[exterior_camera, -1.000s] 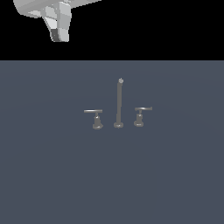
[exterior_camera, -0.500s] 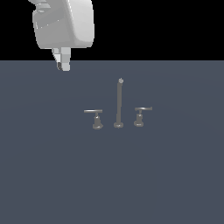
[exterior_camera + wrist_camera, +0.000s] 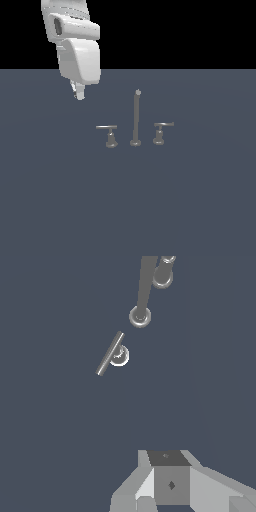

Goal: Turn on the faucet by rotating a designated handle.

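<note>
Approach step: the white gripper (image 3: 79,94), jaw spread unreadable, hangs at ten o'clock of the grey flat-barred T-shaped handle (image 3: 107,128), needing descent alongside.

A flat slate-blue floor surface (image 3: 200,200) is seen filling the lower part of the exterior view, uniform in colour and unmarked. It is met by a plain black backdrop (image 3: 190,30) along a straight horizontal line. The same slate-blue surface is shown across nearly the whole wrist view, again featureless. No texture, seams or edges can be made out on it in either view.
</note>
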Available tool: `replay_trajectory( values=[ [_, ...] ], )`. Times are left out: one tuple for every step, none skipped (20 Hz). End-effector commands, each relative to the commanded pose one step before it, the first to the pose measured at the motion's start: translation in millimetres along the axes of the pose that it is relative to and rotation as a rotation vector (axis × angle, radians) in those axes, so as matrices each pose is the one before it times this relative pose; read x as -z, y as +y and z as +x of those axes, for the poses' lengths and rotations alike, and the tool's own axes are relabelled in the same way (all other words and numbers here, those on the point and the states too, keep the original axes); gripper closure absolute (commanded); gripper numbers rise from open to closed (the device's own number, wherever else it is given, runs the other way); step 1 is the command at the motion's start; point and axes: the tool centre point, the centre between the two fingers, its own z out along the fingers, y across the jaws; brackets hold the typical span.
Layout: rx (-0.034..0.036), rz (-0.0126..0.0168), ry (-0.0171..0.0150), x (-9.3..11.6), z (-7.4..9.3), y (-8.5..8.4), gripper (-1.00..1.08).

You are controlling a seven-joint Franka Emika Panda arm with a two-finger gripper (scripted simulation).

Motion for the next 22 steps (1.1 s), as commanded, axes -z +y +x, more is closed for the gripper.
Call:
replay_trajectory(
  values=[
    [-0.04466,0.00024,0.00148,-12.36,5.95,-10.08,1.08],
    [-0.01757,-0.0003,0.00063,-4.9,2.41,-3.95,1.08],
    [-0.01773,-0.00034,0.00069,-4.94,2.44,-3.98,1.08],
    [-0.01795,-0.00038,0.00074,-5.01,2.49,-4.03,1.08],
    [-0.01824,-0.00042,0.0008,-5.08,2.55,-4.08,1.08],
    [-0.01857,-0.00046,0.00086,-5.18,2.6,-4.15,1.08],
    [-0.01898,-0.0005,0.00092,-5.28,2.68,-4.24,1.08],
    [-0.01944,-0.00054,0.00098,-5.41,2.76,-4.34,1.08],
    [-0.01997,-0.00057,0.00104,-5.55,2.85,-4.46,1.08],
    [-0.02059,-0.0006,0.0011,-5.71,2.95,-4.6,1.08],
    [-0.0212,-0.00063,0.00115,-5.87,3.05,-4.74,1.08],
    [-0.02111,-0.00063,0.00116,-5.83,3.05,-4.72,1.08],
    [-0.02074,-0.00061,0.00114,-5.7,3.0,-4.65,1.08],
    [-0.02032,-0.00059,0.0011,-5.57,2.95,-4.56,1.08],
    [-0.01985,-0.00056,0.00105,-5.41,2.89,-4.47,1.08],
    [-0.0193,-0.00052,0.001,-5.24,2.81,-4.35,1.08],
    [-0.01864,-0.00049,0.00093,-5.04,2.72,-4.22,1.08],
    [-0.01793,-0.00045,0.00086,-4.82,2.62,-4.06,1.08],
    [-0.01719,-0.00042,0.00076,-4.59,2.51,-3.91,1.08],
    [-0.01635,-0.00038,0.00066,-4.33,2.39,-3.73,1.08],
    [-0.01541,-0.00034,0.00055,-4.06,2.25,-3.53,1.08],
    [-0.0144,-0.0003,0.00046,-3.76,2.11,-3.31,1.08]
  ],
)
